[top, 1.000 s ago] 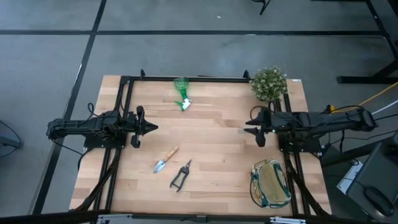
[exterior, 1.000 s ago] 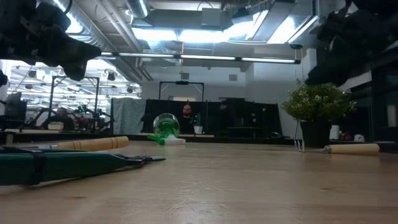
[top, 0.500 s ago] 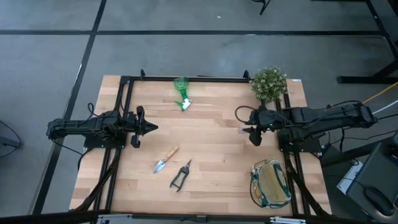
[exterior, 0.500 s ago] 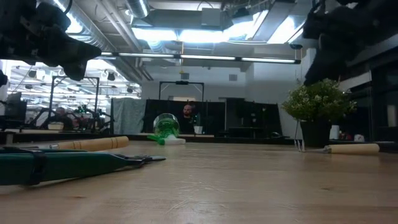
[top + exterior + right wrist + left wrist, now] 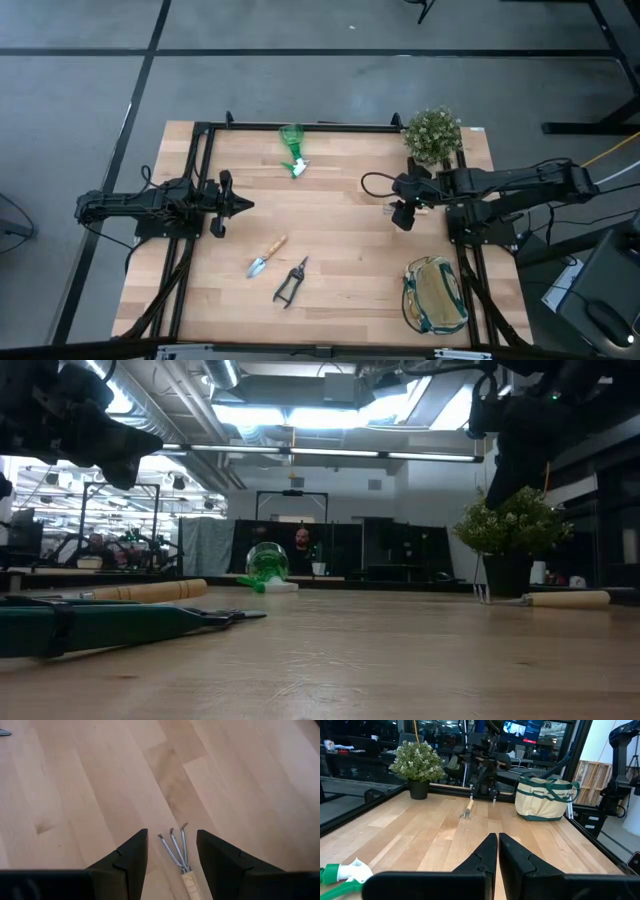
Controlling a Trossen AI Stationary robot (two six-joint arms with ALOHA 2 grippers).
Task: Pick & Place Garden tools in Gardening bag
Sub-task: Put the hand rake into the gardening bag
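The green spray bottle (image 5: 292,150) lies on its side near the table's far edge. The wooden-handled trowel (image 5: 267,256) and the black-handled shears (image 5: 291,281) lie flat near the middle front. The beige bag (image 5: 435,295) with green trim stands at the near right corner. My right gripper (image 5: 171,835) is open and points down over a small wooden-handled hand rake (image 5: 175,847), one finger on each side of its tines and above them. My left gripper (image 5: 497,837) is shut and empty, held level at the table's left side (image 5: 243,205).
A bushy potted plant (image 5: 432,133) stands at the far right corner, just behind my right arm. A black frame (image 5: 200,150) runs along the table's left, far and right sides. Bare wood lies between the two grippers.
My right gripper has reached a little toward the table's left edge and tipped from slanting down to pointing more steeply down over the hand rake. The tools and the bag have kept their places.
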